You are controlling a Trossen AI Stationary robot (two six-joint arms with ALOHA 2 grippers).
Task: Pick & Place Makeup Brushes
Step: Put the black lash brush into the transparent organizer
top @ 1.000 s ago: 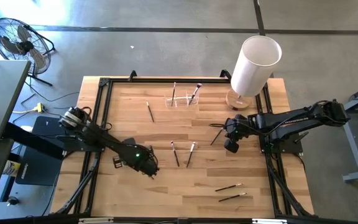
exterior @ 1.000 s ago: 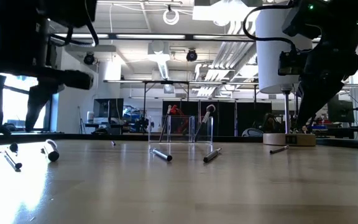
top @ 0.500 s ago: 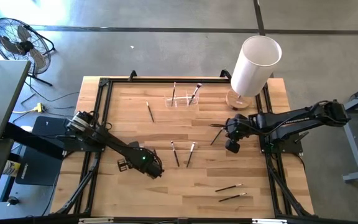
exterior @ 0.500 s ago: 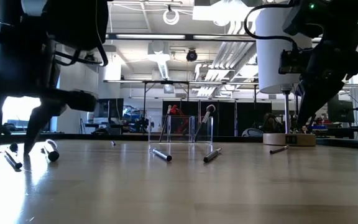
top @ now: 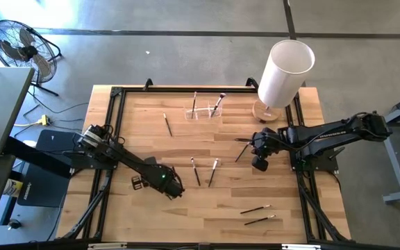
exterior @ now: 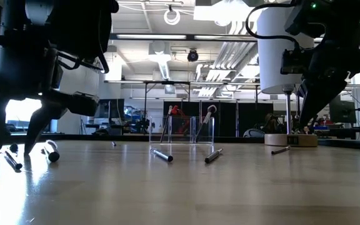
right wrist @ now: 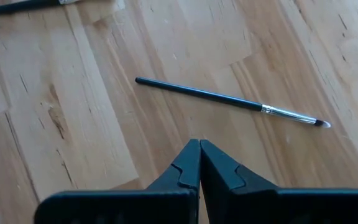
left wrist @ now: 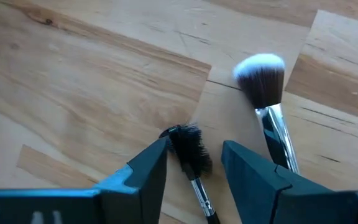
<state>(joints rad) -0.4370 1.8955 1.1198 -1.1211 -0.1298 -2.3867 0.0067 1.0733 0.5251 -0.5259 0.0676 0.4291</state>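
Two makeup brushes lie side by side on the wooden table: a dark-bristled one [top: 196,171] and a white-tipped one [top: 213,172]. My left gripper [top: 173,189] is open and low over them. In the left wrist view its fingers [left wrist: 194,148] stand on either side of the dark-bristled brush's head [left wrist: 188,148], with the white-tipped brush [left wrist: 263,81] just outside. My right gripper [top: 258,162] is shut and empty above a thin dark brush [right wrist: 229,99], which lies flat on the table [top: 242,149].
A small clear holder [top: 204,110] with two brushes stands at the far middle. A big white cylinder [top: 283,73] stands at the far right. One brush [top: 167,124] lies far left of centre, and two [top: 255,208] [top: 260,220] lie near the front right. A black frame [top: 114,125] borders the table.
My left gripper has gone down, closing in on the two brushes at the middle. The brushes have not moved.
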